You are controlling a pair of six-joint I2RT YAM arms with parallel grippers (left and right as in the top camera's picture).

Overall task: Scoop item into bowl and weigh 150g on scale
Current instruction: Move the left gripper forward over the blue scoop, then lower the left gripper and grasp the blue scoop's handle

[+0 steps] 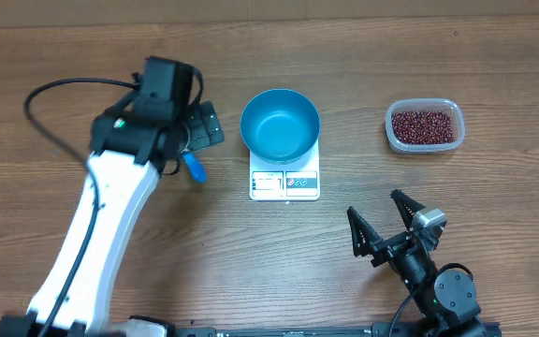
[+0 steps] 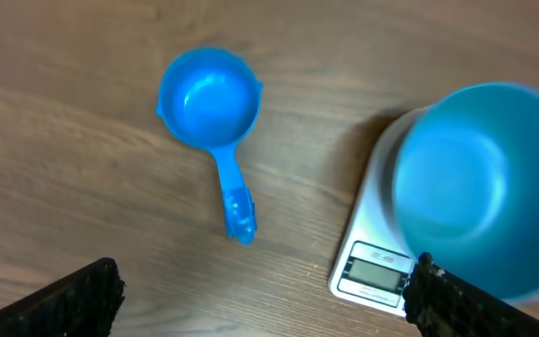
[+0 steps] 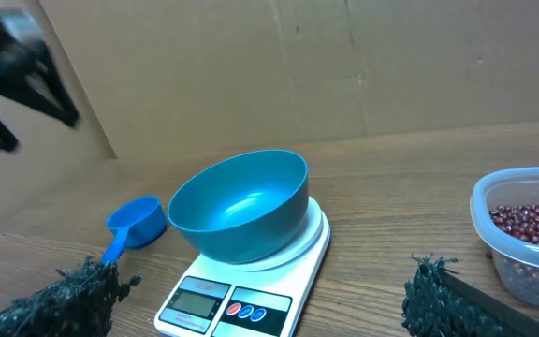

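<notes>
The blue bowl (image 1: 280,124) stands empty on the white scale (image 1: 284,183) at mid-table. The beans (image 1: 425,125) fill a clear tub (image 1: 396,133) to its right. A small blue scoop (image 2: 209,98) lies empty on the wood left of the scale (image 2: 372,267), handle toward me. My left gripper (image 2: 265,304) hovers open above the scoop, holding nothing. At the front of the table my right gripper (image 1: 382,217) is open and empty, facing the bowl (image 3: 240,204) and the beans (image 3: 531,225).
The left arm's white link (image 1: 101,234) slants across the table's left side, with a black cable (image 1: 54,94) looping behind it. A brown cardboard wall (image 3: 344,65) stands behind the table. The right arm's base (image 1: 447,295) sits at the front edge.
</notes>
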